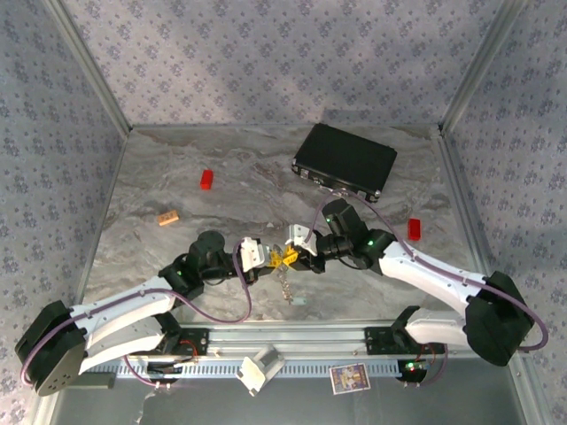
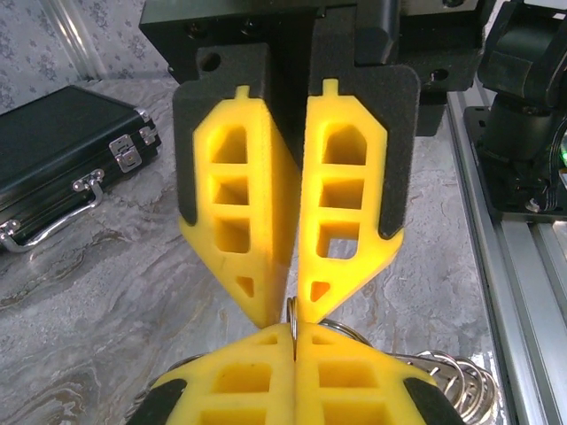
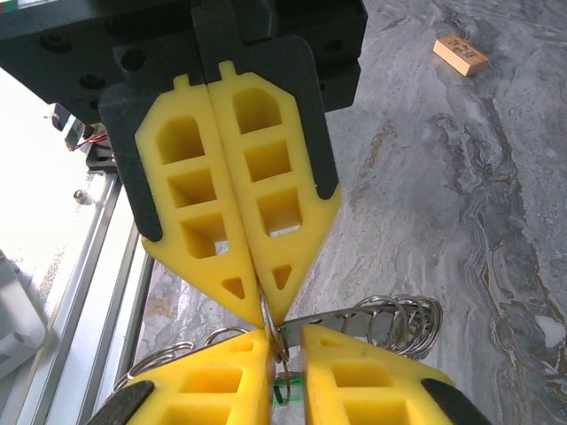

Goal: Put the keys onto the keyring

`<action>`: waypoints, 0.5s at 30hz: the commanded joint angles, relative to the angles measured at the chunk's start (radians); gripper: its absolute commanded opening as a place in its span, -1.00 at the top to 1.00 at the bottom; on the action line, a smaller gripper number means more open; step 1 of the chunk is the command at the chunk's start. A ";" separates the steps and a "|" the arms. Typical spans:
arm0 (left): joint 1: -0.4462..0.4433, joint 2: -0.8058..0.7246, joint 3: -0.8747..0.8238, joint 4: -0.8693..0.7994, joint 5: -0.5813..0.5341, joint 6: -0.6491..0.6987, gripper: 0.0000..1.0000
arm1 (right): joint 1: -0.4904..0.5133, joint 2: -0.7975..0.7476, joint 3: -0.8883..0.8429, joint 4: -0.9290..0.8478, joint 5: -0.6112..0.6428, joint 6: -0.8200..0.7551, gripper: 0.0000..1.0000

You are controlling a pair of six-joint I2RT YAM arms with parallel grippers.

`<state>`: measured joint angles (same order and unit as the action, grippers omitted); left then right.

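Centrally, left end effector [image 2: 292,312] pinches the keyring and right end effector [image 3: 266,310] is closing on it; black case [image 1: 345,161] lies upper right.

A black rectangular hard case [image 1: 345,161] sits far right; a small red block [image 1: 206,180] and an orange-tan block [image 1: 168,217] lie left.

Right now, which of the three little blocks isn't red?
The tan block at far left, nearer than the left red block; the right red block sits opposite.

surface: grey marbled tabletop [image 1: 221,212]
far right: black rectangular hard case [image 1: 345,161], lying flat
far left: small red block [image 1: 206,180]
left, nearer: small orange-tan block [image 1: 168,217]
right edge: second small red block [image 1: 414,229]
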<state>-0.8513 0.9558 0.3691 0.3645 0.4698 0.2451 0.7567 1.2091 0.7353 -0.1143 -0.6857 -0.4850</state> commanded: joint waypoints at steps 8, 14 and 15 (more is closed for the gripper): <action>-0.007 -0.018 0.041 -0.093 -0.054 0.000 0.27 | -0.004 0.006 0.078 -0.121 0.030 -0.081 1.00; -0.007 0.013 0.091 -0.194 -0.054 0.020 0.41 | 0.036 0.035 0.159 -0.266 0.150 -0.165 1.00; -0.007 0.015 0.093 -0.189 -0.053 0.022 0.44 | 0.045 0.043 0.175 -0.289 0.174 -0.177 1.00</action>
<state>-0.8532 0.9653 0.4248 0.2161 0.4175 0.2474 0.7792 1.2358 0.8482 -0.3061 -0.5846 -0.5949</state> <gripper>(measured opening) 0.291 0.042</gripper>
